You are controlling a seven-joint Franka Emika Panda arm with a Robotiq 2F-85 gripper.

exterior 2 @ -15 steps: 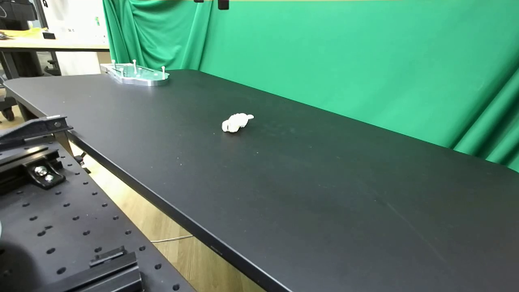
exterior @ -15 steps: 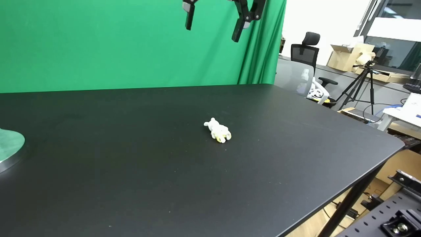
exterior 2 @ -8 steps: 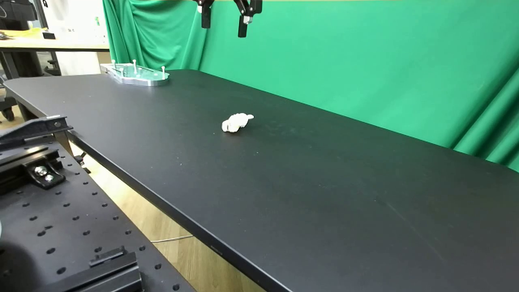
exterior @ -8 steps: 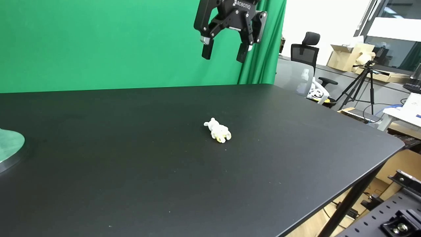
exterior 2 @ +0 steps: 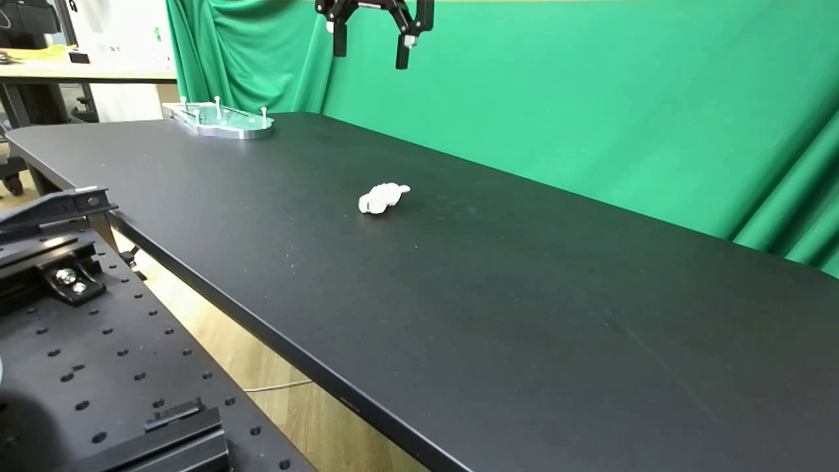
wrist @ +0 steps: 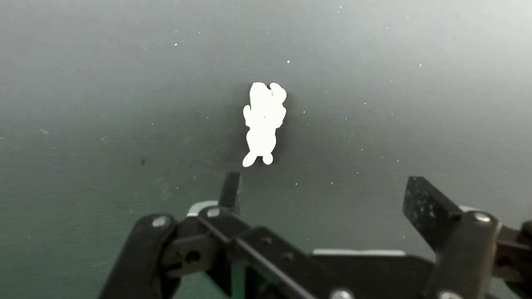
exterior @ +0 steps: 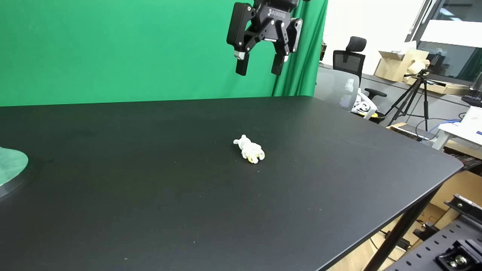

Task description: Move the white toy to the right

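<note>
The white toy [exterior: 250,149] lies on the black table [exterior: 169,210] and shows in both exterior views [exterior 2: 383,198]. It is small, lumpy and cream-white, with small limb-like protrusions. My gripper [exterior: 259,72] hangs in the air well above the table, fingers pointing down; it also shows at the top of an exterior view [exterior 2: 371,61]. It is open with nothing between its fingers. In the wrist view the toy [wrist: 263,124] lies ahead of the fingertips, left of the middle of the gap [wrist: 324,178], near the left finger [wrist: 231,189] in the picture.
A pale green plate with a metallic rim and upright white posts [exterior 2: 226,124] stands at the table's far end; part of it shows in an exterior view [exterior: 11,165]. A green curtain [exterior: 131,49] hangs behind the table. A perforated metal bench [exterior 2: 124,357] stands beside the table's edge.
My gripper has come down into view from above in both exterior views, mostly in the first half second. It stays open. The toy has not moved.
</note>
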